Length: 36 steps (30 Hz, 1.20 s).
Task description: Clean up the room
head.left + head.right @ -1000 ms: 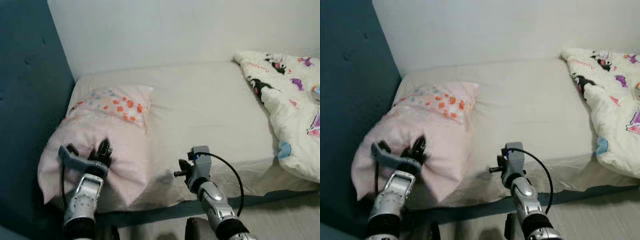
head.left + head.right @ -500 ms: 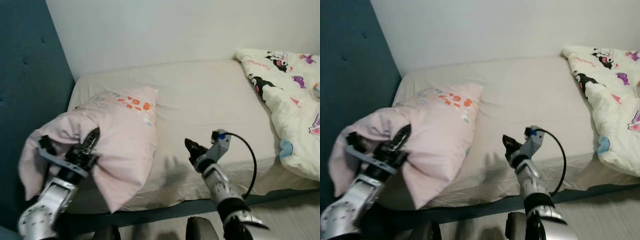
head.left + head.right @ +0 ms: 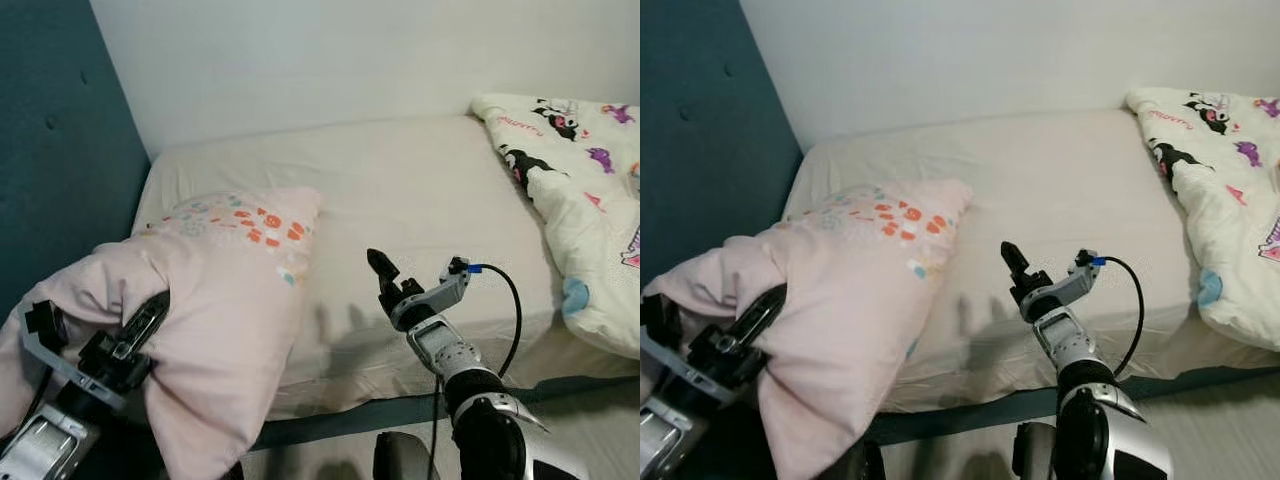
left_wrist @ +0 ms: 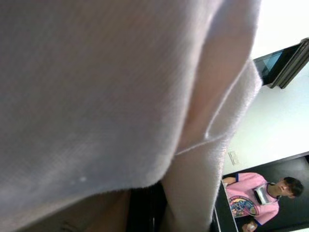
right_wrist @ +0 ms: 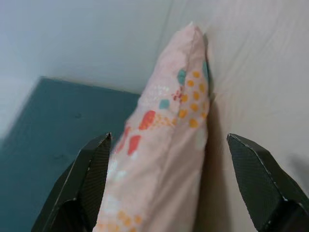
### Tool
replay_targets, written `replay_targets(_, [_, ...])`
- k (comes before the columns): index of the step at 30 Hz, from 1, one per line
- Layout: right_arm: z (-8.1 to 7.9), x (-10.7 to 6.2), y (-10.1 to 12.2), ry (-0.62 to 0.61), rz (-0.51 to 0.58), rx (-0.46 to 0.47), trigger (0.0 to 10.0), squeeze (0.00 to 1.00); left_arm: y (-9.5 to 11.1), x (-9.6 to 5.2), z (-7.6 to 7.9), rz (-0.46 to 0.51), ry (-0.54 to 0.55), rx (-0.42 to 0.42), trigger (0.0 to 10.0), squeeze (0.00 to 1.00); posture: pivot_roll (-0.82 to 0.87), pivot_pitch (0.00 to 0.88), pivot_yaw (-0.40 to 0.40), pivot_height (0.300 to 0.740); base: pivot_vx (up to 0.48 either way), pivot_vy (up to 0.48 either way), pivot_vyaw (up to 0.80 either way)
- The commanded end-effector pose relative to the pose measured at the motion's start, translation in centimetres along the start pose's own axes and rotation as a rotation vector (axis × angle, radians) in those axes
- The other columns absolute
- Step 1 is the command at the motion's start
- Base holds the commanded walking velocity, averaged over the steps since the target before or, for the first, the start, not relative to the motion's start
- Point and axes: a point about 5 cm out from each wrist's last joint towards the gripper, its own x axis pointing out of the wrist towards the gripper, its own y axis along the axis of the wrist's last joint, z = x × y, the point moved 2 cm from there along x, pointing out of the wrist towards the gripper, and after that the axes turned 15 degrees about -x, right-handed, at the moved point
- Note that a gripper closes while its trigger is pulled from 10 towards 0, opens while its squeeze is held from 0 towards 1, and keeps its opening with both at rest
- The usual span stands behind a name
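Left gripper (image 3: 140,325) is clamped on the near end of the pink pillow (image 3: 225,285), fingertips buried in fabric, lifting it off the bed (image 3: 420,190) by the headboard (image 3: 50,170). Right gripper (image 5: 169,183) hangs wide open and empty over bare mattress, with the quilt (image 3: 580,200) well apart at the far end.

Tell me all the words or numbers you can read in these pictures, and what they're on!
White cartoon-print quilt: pink lettering by the black cartoon figures, too small and blurred to read.
Person's pink T-shirt: round print, too blurred to read.
Pink pillow with orange spots, cream mattress sheet: no words.
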Motion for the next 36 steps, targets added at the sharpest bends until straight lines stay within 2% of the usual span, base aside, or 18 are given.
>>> replay_targets(1, [0.2,0.0,-0.3,-0.016,0.000,0.084,10.0,1.00,-0.5,0.0,2.1,-0.073,-0.088,0.028,0.0,0.00,0.08,0.154,-0.011,0.582,0.000,0.000,0.00])
replay_targets(5, [-0.1,0.2,-0.6,-0.018,-0.015,0.116,10.0,1.00,-0.8,-0.2,2.0,-0.102,-0.063,0.032,0.0,0.00,0.10,0.155,-0.006,0.582,0.000,0.000,0.00])
replay_targets(9, [-0.7,0.7,-1.4,-0.042,-0.073,0.132,10.0,1.00,-1.3,-0.4,1.9,-0.126,-0.050,0.022,0.0,0.00,0.10,0.156,-0.004,0.582,0.000,0.000,0.00])
replay_targets(11, [-1.2,1.0,-2.5,-0.075,-0.135,0.124,10.0,1.00,-1.8,-0.2,1.9,-0.152,-0.042,0.021,0.0,0.00,0.11,0.161,-0.002,0.582,0.000,0.000,0.00])
replay_targets(13, [-1.2,1.0,-2.6,-0.079,-0.142,0.125,10.0,1.00,-1.8,-0.2,1.9,-0.156,-0.041,0.020,0.0,0.00,0.11,0.161,-0.002,0.582,0.000,0.000,0.00])
replay_targets(16, [-3.0,1.7,-5.3,-0.095,-0.309,0.003,10.0,1.00,-2.6,0.0,2.2,-0.191,-0.043,0.028,0.0,0.00,0.12,0.171,-0.006,0.582,0.000,0.000,0.00])
replay_targets(18, [-3.9,2.0,-6.1,-0.101,-0.355,-0.011,10.0,1.00,-2.7,0.0,2.3,-0.198,-0.047,0.030,0.0,0.00,0.12,0.173,-0.008,0.582,0.000,0.000,0.00])
replay_targets(21, [-4.3,2.2,-6.4,-0.105,-0.369,-0.010,10.0,1.00,-2.8,0.0,2.4,-0.200,-0.049,0.030,0.0,0.00,0.12,0.173,-0.008,0.582,0.000,0.000,0.00])
replay_targets(23, [-5.2,2.5,-7.0,-0.098,-0.388,-0.008,10.0,1.00,-3.0,0.0,2.4,-0.207,-0.050,0.030,0.0,0.00,0.12,0.174,-0.009,0.582,0.000,0.000,0.00])
replay_targets(27, [-5.4,2.6,-7.2,-0.102,-0.399,-0.011,10.0,1.00,-3.2,0.0,2.4,-0.214,-0.047,0.032,0.0,0.00,0.12,0.176,-0.008,0.582,0.000,0.000,0.00])
replay_targets(32, [-5.7,2.6,-8.0,-0.134,-0.445,-0.083,10.0,1.00,-3.4,0.0,2.4,-0.228,-0.043,0.034,0.0,0.00,0.12,0.179,-0.003,0.582,0.000,0.000,0.00])
replay_targets(34, [-5.9,2.5,-8.5,-0.137,-0.483,-0.138,10.0,1.00,-3.6,0.0,2.5,-0.237,-0.041,0.034,0.0,0.00,0.12,0.181,-0.002,0.582,0.000,0.000,0.00])
replay_targets(35, [-5.9,2.4,-9.0,-0.134,-0.521,-0.203,10.0,0.51,-3.7,0.0,2.4,-0.245,-0.039,0.034,0.0,0.00,0.12,0.181,0.001,0.582,0.000,0.000,0.00])
replay_targets(36, [-5.9,2.4,-9.0,-0.134,-0.521,-0.203,10.0,0.51,-3.7,0.0,2.4,-0.245,-0.039,0.034,0.0,0.00,0.12,0.181,0.001,0.582,0.000,0.000,0.00])
